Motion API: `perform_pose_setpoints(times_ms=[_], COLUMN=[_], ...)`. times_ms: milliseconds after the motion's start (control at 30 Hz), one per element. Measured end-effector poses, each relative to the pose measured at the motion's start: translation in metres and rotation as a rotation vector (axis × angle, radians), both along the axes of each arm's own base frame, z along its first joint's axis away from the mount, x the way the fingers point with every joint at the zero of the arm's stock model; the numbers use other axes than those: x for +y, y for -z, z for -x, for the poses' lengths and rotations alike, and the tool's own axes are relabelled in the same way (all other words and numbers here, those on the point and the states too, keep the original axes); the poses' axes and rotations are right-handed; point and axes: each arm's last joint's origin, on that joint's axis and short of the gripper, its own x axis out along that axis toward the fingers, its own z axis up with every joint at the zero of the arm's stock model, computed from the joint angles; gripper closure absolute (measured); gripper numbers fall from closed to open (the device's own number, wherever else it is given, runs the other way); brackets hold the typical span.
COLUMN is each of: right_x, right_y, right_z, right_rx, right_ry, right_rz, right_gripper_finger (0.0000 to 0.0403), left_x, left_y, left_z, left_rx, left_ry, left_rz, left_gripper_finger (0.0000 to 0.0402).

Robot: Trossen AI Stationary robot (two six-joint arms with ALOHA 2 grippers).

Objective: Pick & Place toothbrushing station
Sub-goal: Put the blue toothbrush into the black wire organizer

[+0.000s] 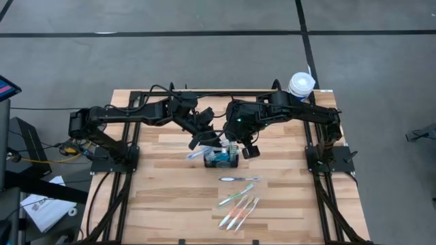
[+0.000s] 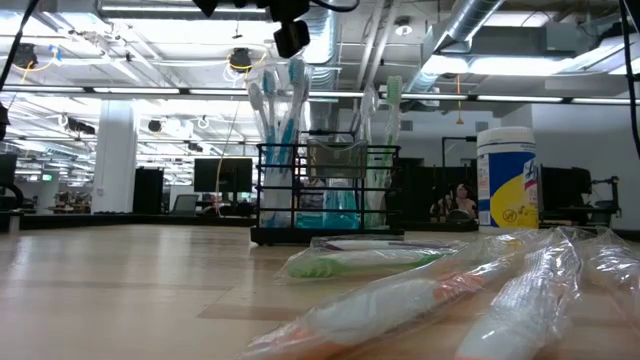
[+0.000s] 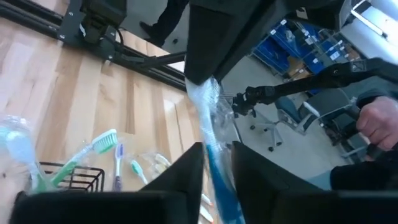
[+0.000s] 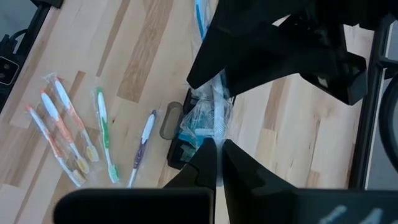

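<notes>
Inside the small black wire-mesh caddy (image 1: 223, 158), crinkly wrappers blur the brushes together. Left gripper (image 1: 198, 142) just beside it pinches a blue wrapped toothbrush (image 3: 214, 163); right gripper (image 1: 240, 148) is closed on the brush's other end.

1. The caddy (image 1: 223, 158) stands near the table's (image 1: 163, 204) middle, toothbrushes upright in it.
2. Loose toothbrushes (image 1: 238, 204) lie between caddy and front edge.
3. The tub (image 1: 300, 85) stands at the back right corner.

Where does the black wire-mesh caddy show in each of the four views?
High view: caddy at table centre, under both grippers.
Low view: centre, upright.
Left wrist view: one corner, lower left.
Right wrist view: centre, behind the fingers.
Shared landmark: green toothbrush.
</notes>
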Motion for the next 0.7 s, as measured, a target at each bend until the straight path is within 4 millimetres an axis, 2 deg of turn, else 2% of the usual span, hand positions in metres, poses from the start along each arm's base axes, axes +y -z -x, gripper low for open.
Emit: perform_pose_setpoints(times_ms=[100,167,300,467,600,700], right_x=[0.0,0.0,0.0,-0.003,-0.007,-0.011], right_y=[-0.001,-0.001,-0.003,-0.009,-0.02,-0.031], right_z=[0.0,0.0,0.005,0.021,0.033,0.044], right_rx=[-0.003,-0.005,0.008,0.047,0.001,-0.05], right_ry=[0.022,0.062,0.095,0.146,0.175,0.204], right_rz=[-0.013,-0.037,-0.055,-0.004,0.016,0.025], right_gripper_finger=[0.0402,0.0394,0.0356,0.031,0.0285,0.0273], left_x=[0.0,0.001,0.001,-0.001,-0.004,-0.005], left_y=[0.001,0.002,0.001,-0.001,-0.01,-0.023], left_z=[0.0,0.0,-0.001,0.001,0.007,0.016], left_rx=[0.003,0.005,-0.018,-0.029,-0.065,-0.134], left_ry=[-0.008,-0.013,-0.007,0.039,0.055,0.009], left_rz=[-0.018,-0.023,-0.047,-0.034,-0.039,-0.108], left_gripper_finger=[0.0373,0.0387,0.0384,0.0389,0.0389,0.039])
